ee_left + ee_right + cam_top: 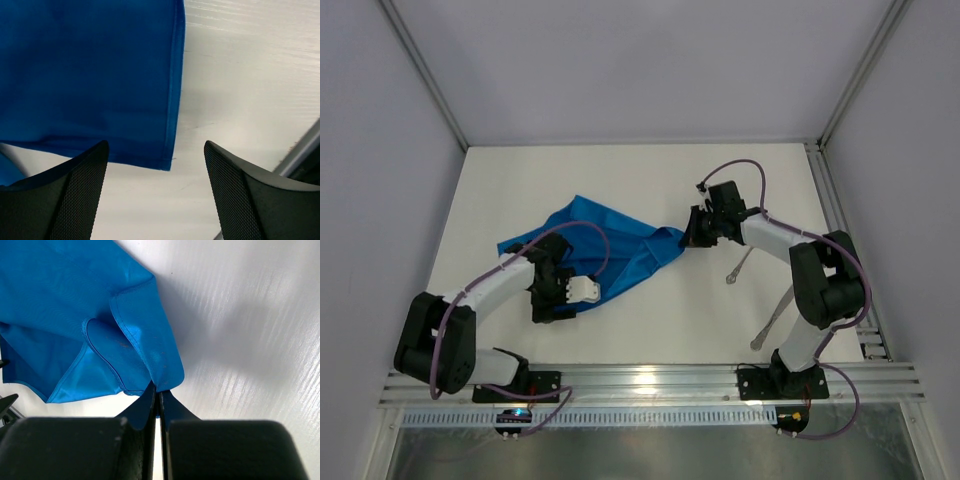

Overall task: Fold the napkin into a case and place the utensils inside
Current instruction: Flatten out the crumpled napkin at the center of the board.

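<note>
From above, we see the napkin (610,240) lying rumpled and unfolded at mid-table, a loose bright blue sheet whose right corner is drawn out to a point. The right gripper (690,233) meets that corner, and the left gripper (568,292) sits at the cloth's near edge. The utensils lie right of the cloth and apart from it. One utensil (738,266) is just beside the right gripper, and the other utensil (775,315) is nearer us, close along the right arm (820,285). We cannot tell which is the fork. The white table (620,170) stretches beyond the cloth to the far wall.

The left wrist view shows what the overhead cannot: this gripper's fingers (80,190) stand wide apart and grip nothing. A stitched hem runs down to a flat napkin corner lying between them, closer to the right-hand finger. Right of the hem is bare tabletop.

In the right wrist view, the fingers (142,412) are pressed together, pinching a hemmed corner of the napkin. The cloth laps over itself in layers to the left, with bare table to the right.
</note>
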